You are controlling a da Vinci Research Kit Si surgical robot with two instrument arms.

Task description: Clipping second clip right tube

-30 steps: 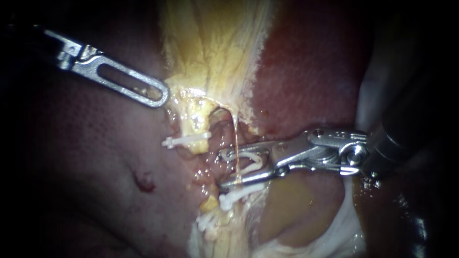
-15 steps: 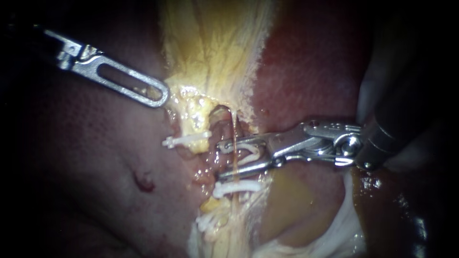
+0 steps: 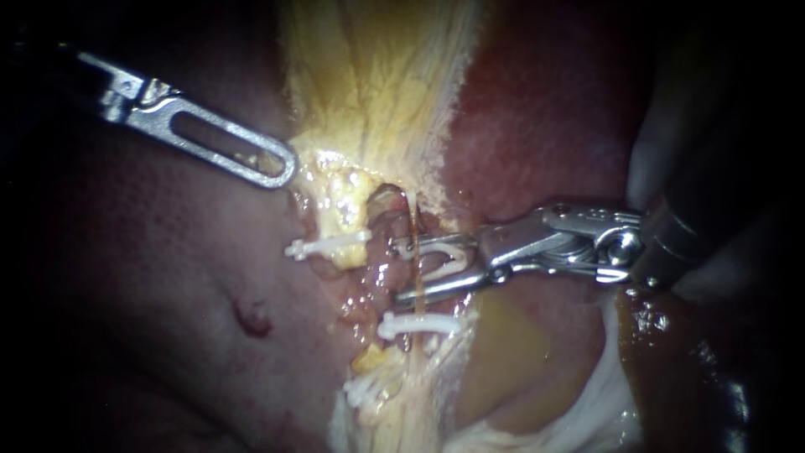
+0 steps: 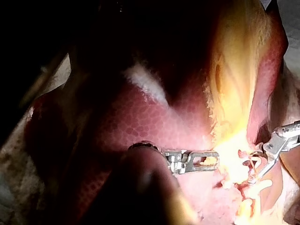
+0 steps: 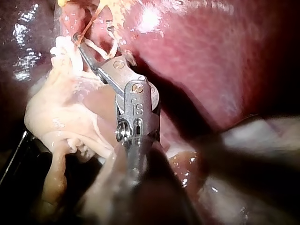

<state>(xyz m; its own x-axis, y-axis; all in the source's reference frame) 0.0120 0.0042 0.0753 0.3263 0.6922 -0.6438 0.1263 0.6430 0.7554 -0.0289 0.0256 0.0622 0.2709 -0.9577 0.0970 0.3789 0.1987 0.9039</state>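
- The right instrument enters from the right, a jointed head of bright steel on a dark shaft. Its two narrow jaws stand apart in a slim V and grasp the loaded clip, a white plastic piece whose legs are bent in the same V.
- The right tube is a thin, glassy amber strand. It drops straight from a small arch of tissue and passes in front of the jaws, not yet through the open legs of the loaded clip.
- Just below the lower jaw the closed clip, a short white bar with knobbed ends, lies crosswise on the same strand. It is near the loaded clip but apart from it.
- Another white bar, the left clip, sits level across a lumpy yellow stump beside the tube.
- Lower down lies a cluster of white plastic pieces, too tangled to count.
- The left instrument ends in a flat polished blade with a long oval slot. Its jaws lie together, clenched on the fringe of the yellow tissue, and a yellow crumb shows in the slot.
- The yellow tissue spreads as a streaked, fibrous fan with a ragged pale edge.
- The liver is dark red, wet and finely mottled, with a small red nick.
- Under the right instrument bulges a smooth tan lobe, edged with white filmy tissue.
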